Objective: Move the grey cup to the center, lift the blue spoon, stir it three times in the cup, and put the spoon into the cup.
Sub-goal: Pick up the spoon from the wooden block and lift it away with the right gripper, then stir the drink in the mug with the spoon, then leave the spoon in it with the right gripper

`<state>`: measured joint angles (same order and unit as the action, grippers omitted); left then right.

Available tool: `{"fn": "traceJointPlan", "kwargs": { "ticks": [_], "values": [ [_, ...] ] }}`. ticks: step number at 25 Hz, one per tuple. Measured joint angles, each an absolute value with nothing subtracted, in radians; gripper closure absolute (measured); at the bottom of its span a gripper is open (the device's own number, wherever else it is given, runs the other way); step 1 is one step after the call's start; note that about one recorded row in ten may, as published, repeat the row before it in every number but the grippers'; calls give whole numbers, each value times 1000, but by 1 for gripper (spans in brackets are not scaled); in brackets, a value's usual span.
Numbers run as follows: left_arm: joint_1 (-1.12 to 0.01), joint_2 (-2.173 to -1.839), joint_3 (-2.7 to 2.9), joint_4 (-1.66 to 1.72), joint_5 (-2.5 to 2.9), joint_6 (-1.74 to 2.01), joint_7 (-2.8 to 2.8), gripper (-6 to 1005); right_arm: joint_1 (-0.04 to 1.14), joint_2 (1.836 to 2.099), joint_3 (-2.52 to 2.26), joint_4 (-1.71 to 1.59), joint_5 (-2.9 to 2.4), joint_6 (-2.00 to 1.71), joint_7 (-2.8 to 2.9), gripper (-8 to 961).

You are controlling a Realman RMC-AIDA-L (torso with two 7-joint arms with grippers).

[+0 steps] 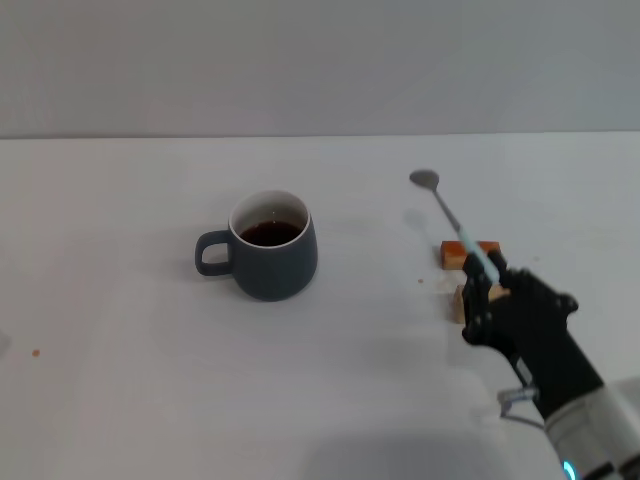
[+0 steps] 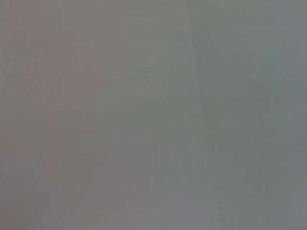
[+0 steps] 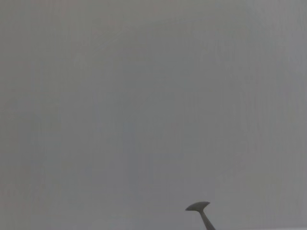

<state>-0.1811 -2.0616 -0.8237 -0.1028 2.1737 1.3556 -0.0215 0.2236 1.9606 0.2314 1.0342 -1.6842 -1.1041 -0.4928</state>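
Your right hand [image 1: 487, 285] is pinching the blue spoon [image 1: 455, 226] by the pale handle end; the metal bowl sticks out up and away from it, off the tabletop [image 1: 120, 400]. Left hand isn't in view.

Risks:
- The grip sits far back on the handle, so the spoon may pivot or slip when you swing it.
- Two wooden blocks [image 1: 468, 254] lie right under the hand; a low sweep could knock them.
- The grey cup [image 1: 268, 246] holds dark liquid. Clip the rim and you could tip or slosh it.

Cup stands mid-tabletop, handle toward your left, well apart from the hand to its right.
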Motion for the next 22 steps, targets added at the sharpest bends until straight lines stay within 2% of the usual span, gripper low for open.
{"fn": "traceJointPlan", "kwargs": {
  "ticks": [1, 2, 4, 5, 8, 11, 12, 17, 19, 20, 22],
  "values": [
    [-181, -2062, -824, -103, 2174, 1356, -21, 1000, 224, 1961, 231, 1034, -1684, -1104, -493, 791],
    [-184, -2062, -824, -103, 2174, 1356, -21, 1000, 222, 1945, 281, 1102, -1685, -1066, -574, 791],
    [-185, -2062, -824, -103, 2174, 1357, -21, 1000, 220, 1939, 305, 1131, -1684, -1045, -612, 791],
    [-186, -2062, -824, -104, 2174, 1362, -21, 1000, 211, 1927, 373, 1214, -1665, -966, -711, 791],
    [-186, -2062, -824, -104, 2174, 1373, -21, 1000, 189, 1918, 458, 1306, -1617, -847, -832, 791],
    [-187, -2062, -824, -104, 2174, 1382, -21, 1000, 134, 1921, 578, 1440, -1522, -672, -1063, 791],
    [-187, -2062, -824, -104, 2174, 1383, -21, 1000, 96, 1930, 646, 1518, -1457, -574, -1205, 791],
    [-189, -2063, -824, -107, 2174, 1384, -21, 1001, 44, 1943, 727, 1649, -1281, -447, -1464, 791],
    [-190, -2063, -824, -107, 2174, 1384, -21, 1001, 40, 1935, 732, 1701, -1192, -432, -1567, 791],
    [-190, -2063, -824, -107, 2174, 1384, -21, 1001, 50, 1918, 729, 1733, -1146, -429, -1608, 791],
    [-190, -2063, -824, -107, 2174, 1384, -21, 1001, 65, 1913, 727, 1733, -1150, -430, -1617, 791]
  ]
}}
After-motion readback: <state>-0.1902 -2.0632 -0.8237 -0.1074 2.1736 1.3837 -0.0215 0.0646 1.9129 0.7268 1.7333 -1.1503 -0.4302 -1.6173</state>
